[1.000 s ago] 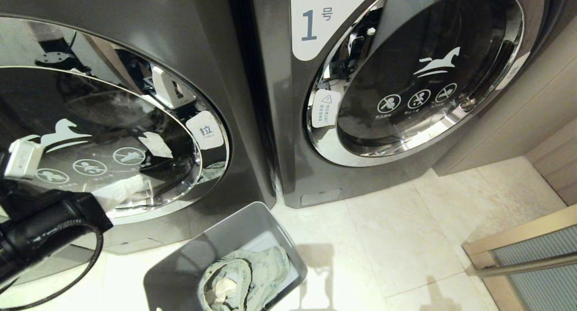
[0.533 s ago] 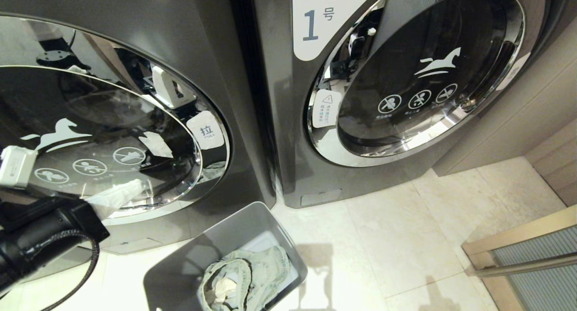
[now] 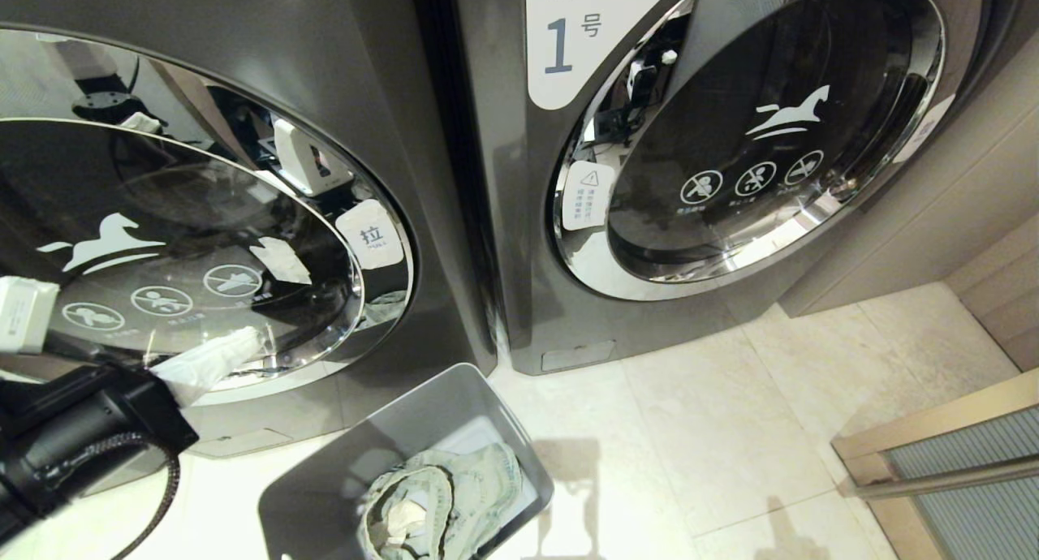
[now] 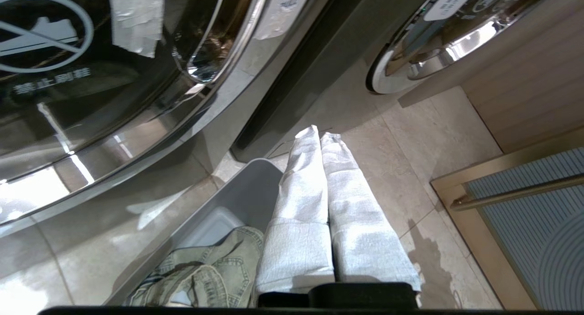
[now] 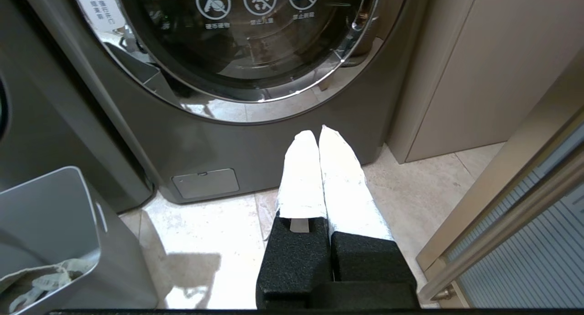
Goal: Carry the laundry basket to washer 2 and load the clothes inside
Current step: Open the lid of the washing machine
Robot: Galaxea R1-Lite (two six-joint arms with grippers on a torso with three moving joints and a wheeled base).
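Grey plastic laundry basket (image 3: 341, 479) on the pale tile floor (image 3: 730, 430), just before the gap between two dark front-loaders, cut off by the frame's lower edge. Inside, faded grey-green clothes (image 3: 442, 503), crumpled, white patch showing. Left washer's (image 3: 390, 73) label out of view; right washer (image 3: 519, 243) marked "1". Left hand (image 4: 319, 134) above the basket, white-wrapped fingers pressed together, empty. Right hand (image 5: 317, 134) likewise closed, near the right washer.

laundry basket (image 3: 325, 479): plain grey
clothes (image 3: 442, 503): faded grey-green, white patch
washers (image 3: 503, 243): dark grey, chrome door rings
label (image 3: 568, 40): white, blue "1"
floor (image 3: 730, 430): cream tile
left gripper (image 4: 321, 134) fingers (image 4: 301, 205): white wrap
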